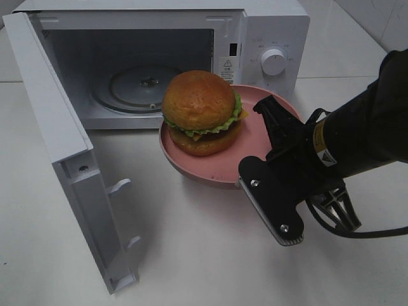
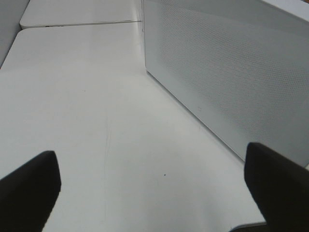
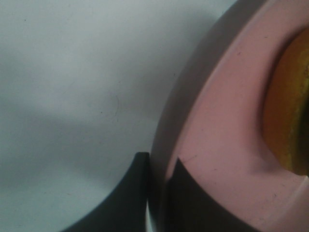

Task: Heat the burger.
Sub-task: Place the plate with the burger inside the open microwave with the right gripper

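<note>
The white bench (image 1: 191,261) carries a white box-shaped microwave oven (image 1: 274,25), its door (image 1: 54,121) swung open. Before the opening, a round pink plate (image 1: 213,171) bears the golden-bun burger (image 1: 199,105), near the right jaws, which clamp the plate rim. Left jaws stand apart.

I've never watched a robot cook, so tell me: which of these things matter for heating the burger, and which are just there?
In the job: burger, pink plate under it, open microwave, right gripper pinching the plate's rim.
Just there: left gripper, open beside the microwave; white table.
</note>
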You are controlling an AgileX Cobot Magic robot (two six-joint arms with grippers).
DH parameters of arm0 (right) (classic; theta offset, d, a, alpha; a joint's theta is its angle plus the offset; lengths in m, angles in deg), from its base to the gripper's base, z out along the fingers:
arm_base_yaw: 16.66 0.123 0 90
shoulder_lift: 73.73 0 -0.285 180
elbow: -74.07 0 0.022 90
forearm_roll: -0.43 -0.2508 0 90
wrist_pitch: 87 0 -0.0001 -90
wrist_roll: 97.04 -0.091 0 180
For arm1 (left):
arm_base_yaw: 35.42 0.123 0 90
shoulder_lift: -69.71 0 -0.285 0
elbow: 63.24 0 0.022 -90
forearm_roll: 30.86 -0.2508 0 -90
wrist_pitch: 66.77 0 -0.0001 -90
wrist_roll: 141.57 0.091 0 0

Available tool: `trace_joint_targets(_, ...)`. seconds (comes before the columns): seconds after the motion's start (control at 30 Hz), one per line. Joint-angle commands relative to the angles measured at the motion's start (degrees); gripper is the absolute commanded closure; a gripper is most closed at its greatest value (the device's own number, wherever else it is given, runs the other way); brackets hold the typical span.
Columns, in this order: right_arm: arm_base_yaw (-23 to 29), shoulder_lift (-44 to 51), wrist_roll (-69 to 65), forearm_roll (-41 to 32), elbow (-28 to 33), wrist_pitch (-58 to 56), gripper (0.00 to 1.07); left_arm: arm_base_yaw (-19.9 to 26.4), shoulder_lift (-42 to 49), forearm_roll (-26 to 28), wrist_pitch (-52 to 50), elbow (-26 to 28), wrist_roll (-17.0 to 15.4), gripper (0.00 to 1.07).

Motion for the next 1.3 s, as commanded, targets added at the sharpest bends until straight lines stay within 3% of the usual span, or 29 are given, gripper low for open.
trace_joint_targets(0.03,-1.43,0.8,5.27,-2.69,-0.46,3.95,1.07,0.06,1.38,0.06,-0.8,-0.23,-0.17,0.09)
trace_joint_targets(0.27,-4.7,0.8,16.62,-11.8,-0.46,5.39,1.07,0.06,1.38,0.06,-0.8,-0.23,-0.17,0.09)
trace_joint_targets(0.53,-4.7,0.69,28.02,-20.51,-0.46,7.16,1.07,0.06,1.38,0.06,-0.8,-0.23,-0.17,0.09)
trace_joint_targets(0.6,-6.25,0.69,33.46,-26.87,-0.46,8.59,1.07,0.06,1.38,0.06,-0.8,-0.23,-0.17,0.09)
trace_joint_targets(0.93,-8.82,0.69,42.69,-38.79,-0.46,9.8,1.07,0.06,1.38,0.06,-0.8,-0.23,-0.17,0.09)
trace_joint_targets(1.3,-9.57,0.69,43.43,-41.02,-0.46,9.68,1.07,0.06,1.38,0.06,-0.8,-0.23,-0.17,0.09)
